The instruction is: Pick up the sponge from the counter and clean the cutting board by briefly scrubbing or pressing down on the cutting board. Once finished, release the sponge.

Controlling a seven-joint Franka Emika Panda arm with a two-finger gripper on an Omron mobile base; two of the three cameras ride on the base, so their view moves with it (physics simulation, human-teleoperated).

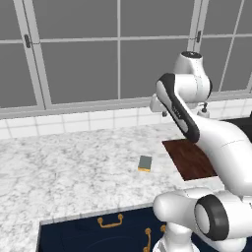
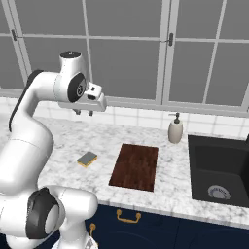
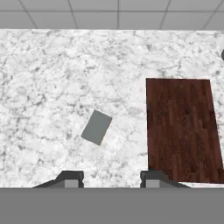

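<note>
The arm holds its gripper high in the upper left of the right base view, well above the counter and grasping nothing. In the hand view the two fingertips rise at the bottom edge with a wide gap between them, so the claw is spread and released.

The sponge lies flat on the marble, grey-green side up with a strip of its yellow layer showing along the near edge. In the right base view it sits left of centre, a little to the left of the cutting board and apart from it. In the hand view the sponge is turned at an angle just left of centre, with the board filling the right side of the frame. A soap bottle stands by the wall tiles beyond the board, and a black sink lies at the right edge of the right base view.

The task appears to be at its very start: the sponge is untouched and the board has not been scrubbed. The step in hand is the approach for the pick. The next move likely calls for lowering the hand over the sponge, rolling the wrist so the fingers straddle its narrow sides, then closing on it.
</note>
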